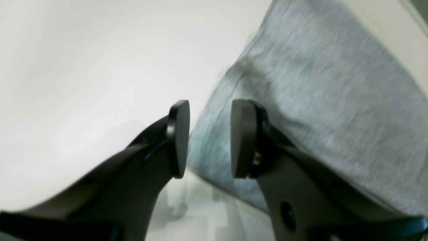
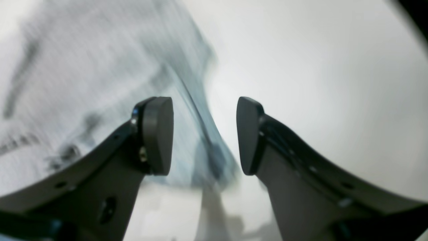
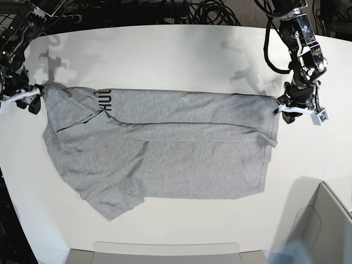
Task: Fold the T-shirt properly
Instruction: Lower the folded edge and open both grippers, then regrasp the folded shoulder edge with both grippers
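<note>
Two grippers, each with two dark pads. In the left wrist view the left gripper (image 1: 210,139) has its pads (image 1: 179,139) parted, with a gap between them; through that gap the edge of the T-shirt (image 1: 317,100) shows, and nothing is pinched. In the right wrist view the right gripper (image 2: 204,135) stands spread wide, its pads (image 2: 157,135) released, and a blurred grey fold of cloth runs down the frame between and behind them without being clamped.

One T-shirt (image 3: 165,148), heather grey, lies across the middle of the base view on one white table (image 3: 176,55), folded lengthwise along its upper edge. The turned-over strip at the upper left of the cloth bears black block capitals (image 3: 106,99), set sideways; only "HU" can be read, the rest being hidden by the fold. One short sleeve juts toward the lower left.

In the base view the left gripper (image 3: 291,108) sits at the shirt's right-hand end, the right gripper (image 3: 30,100) at its left-hand end, each just beside the cloth's upper corner. Cables (image 3: 209,11) lie along the top of the frame.
</note>
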You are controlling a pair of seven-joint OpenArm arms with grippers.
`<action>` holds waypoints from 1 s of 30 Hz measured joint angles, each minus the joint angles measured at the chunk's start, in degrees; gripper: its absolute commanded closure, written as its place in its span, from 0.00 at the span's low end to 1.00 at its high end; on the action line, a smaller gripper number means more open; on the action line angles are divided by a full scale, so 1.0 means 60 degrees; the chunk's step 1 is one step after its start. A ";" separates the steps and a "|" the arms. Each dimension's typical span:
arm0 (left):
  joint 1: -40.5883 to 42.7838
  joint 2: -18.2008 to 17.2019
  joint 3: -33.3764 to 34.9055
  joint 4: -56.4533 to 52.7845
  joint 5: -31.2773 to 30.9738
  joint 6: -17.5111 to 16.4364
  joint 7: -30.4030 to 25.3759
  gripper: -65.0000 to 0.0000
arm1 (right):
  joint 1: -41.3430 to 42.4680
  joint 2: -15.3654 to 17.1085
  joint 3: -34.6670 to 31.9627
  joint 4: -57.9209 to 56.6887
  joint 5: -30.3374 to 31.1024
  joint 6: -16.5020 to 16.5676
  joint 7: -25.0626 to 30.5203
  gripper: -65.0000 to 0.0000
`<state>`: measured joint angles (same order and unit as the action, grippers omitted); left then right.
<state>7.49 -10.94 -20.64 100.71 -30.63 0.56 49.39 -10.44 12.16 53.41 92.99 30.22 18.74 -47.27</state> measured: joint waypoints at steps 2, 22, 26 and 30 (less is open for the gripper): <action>0.0069 0.0000 0.0000 0.0011 -0.0004 -0.0033 -0.0033 0.67 | -0.0259 -0.0015 0.0426 -0.0069 0.0488 0.0011 -0.0142 0.53; 0.0178 0.0000 0.0477 -0.0229 -0.0084 -0.0051 -0.0106 0.51 | 0.0627 0.0441 0.0106 -0.3625 0.0823 0.1268 0.0237 0.53; 0.0160 -0.0087 0.0459 -0.1111 -0.1177 -0.0055 -0.0131 0.48 | 0.0685 0.0535 -0.0273 -0.3625 0.0798 0.1242 0.0211 0.53; 0.0164 -0.0535 0.0459 -0.1883 -0.2259 -0.0062 -0.0168 0.48 | 0.0681 0.0539 -0.0270 -0.3625 0.0827 0.1242 0.0204 0.53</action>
<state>8.47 -14.15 -17.89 89.41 -44.18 0.19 48.38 -6.35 15.40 51.79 71.24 35.18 26.20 -46.04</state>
